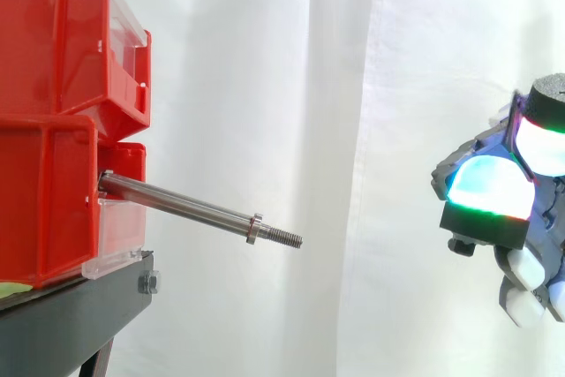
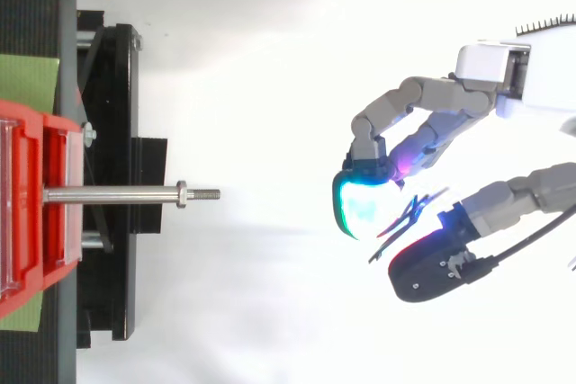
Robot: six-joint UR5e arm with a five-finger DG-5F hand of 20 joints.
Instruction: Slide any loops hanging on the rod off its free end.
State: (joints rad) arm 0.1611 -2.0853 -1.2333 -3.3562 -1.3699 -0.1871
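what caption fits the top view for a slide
Bare rod sticking out of the red bin, robot hand well clear of its free end.

rod (image 1: 181,203) — juts right from red bins (image 1: 53,121), threaded end tilted down | hand (image 1: 494,196) — well apart, right edge

Blk stand (image 1: 79,306): red bins (image 1: 44,192), poss. green pad (image 2: 27,78)

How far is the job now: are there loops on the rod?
Done, it seems: the rod is bare from the red bin to its threaded free end. In hand: the robot hand sits apart, beyond that end; whether it holds a loop I cannot tell. Left: nothing on the rod to slide off.
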